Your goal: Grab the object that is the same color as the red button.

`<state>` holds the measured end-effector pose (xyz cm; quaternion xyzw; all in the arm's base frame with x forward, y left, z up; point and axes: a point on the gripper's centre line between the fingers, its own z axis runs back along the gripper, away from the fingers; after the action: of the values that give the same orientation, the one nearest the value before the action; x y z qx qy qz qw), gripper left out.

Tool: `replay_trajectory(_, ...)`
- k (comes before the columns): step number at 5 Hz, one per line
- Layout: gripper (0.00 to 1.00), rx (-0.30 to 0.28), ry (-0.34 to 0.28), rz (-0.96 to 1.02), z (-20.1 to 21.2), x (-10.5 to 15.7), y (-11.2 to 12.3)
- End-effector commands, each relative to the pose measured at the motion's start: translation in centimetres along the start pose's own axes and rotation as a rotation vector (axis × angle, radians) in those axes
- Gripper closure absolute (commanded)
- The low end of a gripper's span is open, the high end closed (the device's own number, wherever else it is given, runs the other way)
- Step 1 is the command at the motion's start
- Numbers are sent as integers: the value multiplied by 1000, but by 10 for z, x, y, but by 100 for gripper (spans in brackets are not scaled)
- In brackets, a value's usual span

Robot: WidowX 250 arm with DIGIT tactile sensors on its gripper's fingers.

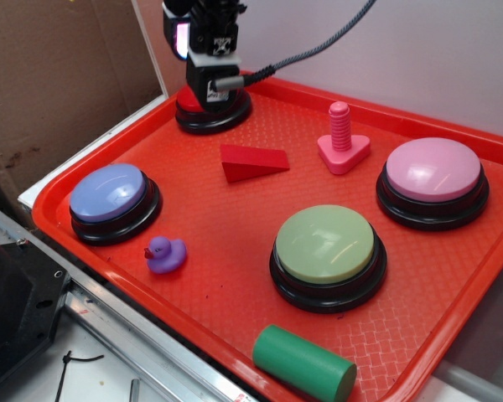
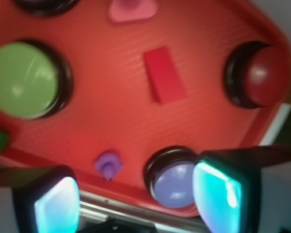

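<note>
The object, a small matte red wedge (image 1: 251,162), lies on the red tray (image 1: 210,276) left of centre, and the wrist view shows it from above (image 2: 165,75). At the tray's back left corner stands the red button (image 1: 187,99) on its black base, mostly hidden by my gripper (image 1: 211,79), which hangs high in front of it. The wrist view has the red button (image 2: 262,73) at the right edge. My gripper (image 2: 136,201) is open, nothing between its teal pads (image 2: 218,194). It is to the left of the wedge, well apart from it.
Also on the tray are a blue-lilac button (image 1: 109,194), a purple duck (image 1: 165,254), a green button (image 1: 325,244), a pink button (image 1: 433,170), a pink triangular base with a screw post (image 1: 343,146) and a green cylinder (image 1: 304,362). A cardboard wall stands at the left.
</note>
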<state>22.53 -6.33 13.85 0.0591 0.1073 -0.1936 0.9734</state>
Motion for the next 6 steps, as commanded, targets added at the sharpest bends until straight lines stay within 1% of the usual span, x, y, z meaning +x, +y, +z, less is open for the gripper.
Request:
replay_trajectory(1,0,0,-61,11,10,-6,-2)
replay_trajectory(2,0,49,-143,29,3,3,19)
replay_trajectory(3,0,37,-133,99,-3,8,55)
replay_trajectory(4,0,11,-95,149,-14,14,76)
replay_trajectory(5,0,-22,-60,131,-34,24,73)
replay_trajectory(6,0,-30,-22,69,-49,37,56)
